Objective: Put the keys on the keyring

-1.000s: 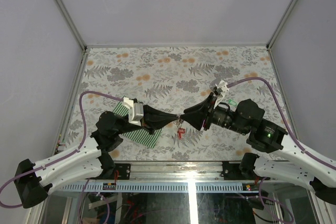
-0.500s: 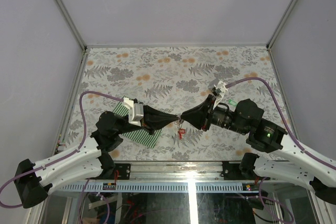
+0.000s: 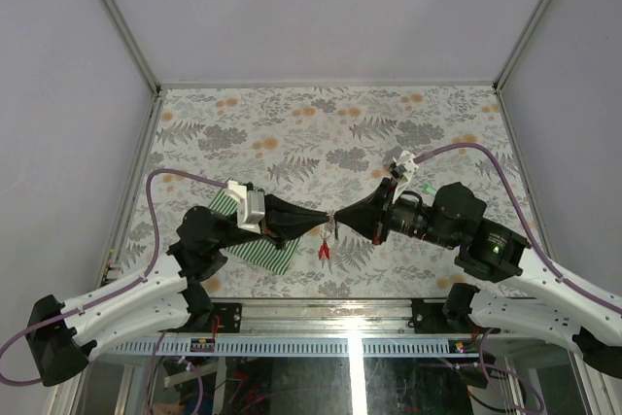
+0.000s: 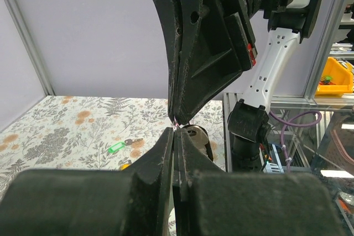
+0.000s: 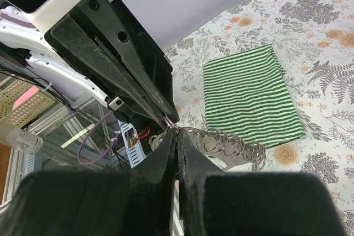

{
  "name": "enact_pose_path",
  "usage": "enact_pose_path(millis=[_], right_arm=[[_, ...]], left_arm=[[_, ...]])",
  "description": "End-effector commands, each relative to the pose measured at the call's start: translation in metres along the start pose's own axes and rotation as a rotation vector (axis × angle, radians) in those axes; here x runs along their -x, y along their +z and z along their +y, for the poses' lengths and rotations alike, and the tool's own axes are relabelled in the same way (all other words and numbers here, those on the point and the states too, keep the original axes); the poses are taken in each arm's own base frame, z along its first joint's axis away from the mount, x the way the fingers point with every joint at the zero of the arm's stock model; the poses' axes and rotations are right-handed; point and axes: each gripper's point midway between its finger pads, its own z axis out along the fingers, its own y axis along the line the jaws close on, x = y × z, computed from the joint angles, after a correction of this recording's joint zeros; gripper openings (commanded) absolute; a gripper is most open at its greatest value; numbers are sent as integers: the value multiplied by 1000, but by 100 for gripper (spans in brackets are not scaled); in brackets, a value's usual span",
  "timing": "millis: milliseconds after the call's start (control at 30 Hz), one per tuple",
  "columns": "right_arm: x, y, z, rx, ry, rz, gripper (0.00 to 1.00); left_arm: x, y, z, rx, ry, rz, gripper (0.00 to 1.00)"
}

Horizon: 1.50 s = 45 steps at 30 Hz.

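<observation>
My two grippers meet tip to tip above the table's front middle. The left gripper [image 3: 328, 220] [image 4: 176, 132] is shut on the keyring [image 5: 170, 122], a thin grey loop pinched at its tips. The red tag [image 3: 323, 251] hangs below. The right gripper [image 3: 336, 218] [image 5: 177, 132] is shut on the same thin loop [image 5: 218, 136]; a chain of wire rings [image 5: 238, 148] trails beside it. A round metal key head [image 4: 194, 135] shows behind the left fingers. On the table lie a green-tagged key [image 4: 117, 147] and a yellow piece [image 4: 126, 165].
A green-and-white striped cloth [image 3: 255, 246] [image 5: 251, 95] lies under the left arm on the flowered table [image 3: 321, 133]. Metal frame posts and grey walls ring the table. The table's front edge runs just below both arms.
The right gripper's jaws have closed at the meeting point. The red tag has swung a little to the left. The left gripper has stayed shut and still.
</observation>
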Motion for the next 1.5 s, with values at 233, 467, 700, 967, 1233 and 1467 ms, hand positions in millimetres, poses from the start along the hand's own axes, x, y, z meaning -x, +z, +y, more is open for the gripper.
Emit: enact_pose_path(millis=[233,467,700,967,1233,1467], right_arm=[[28,-7,8,-16,7,-58,0],[20,-5,-1,-59,30,-27,0],[12,-1,-7,-87,43,3,0],[15,2,-10,-95,16,-7,19],[41,-23,-3,-54,-208,-124,37],[49,-32,17,100,-526,-242,43]], left_arm=[[31,3,1,10,68,-97,0],[34,4,1,9,79,-101,0],[33,3,0,5,81,-100,0],[33,4,-1,-5,82,-95,0],[39,4,-2,-6,78,-107,0],[51,5,-9,-37,60,-148,0]])
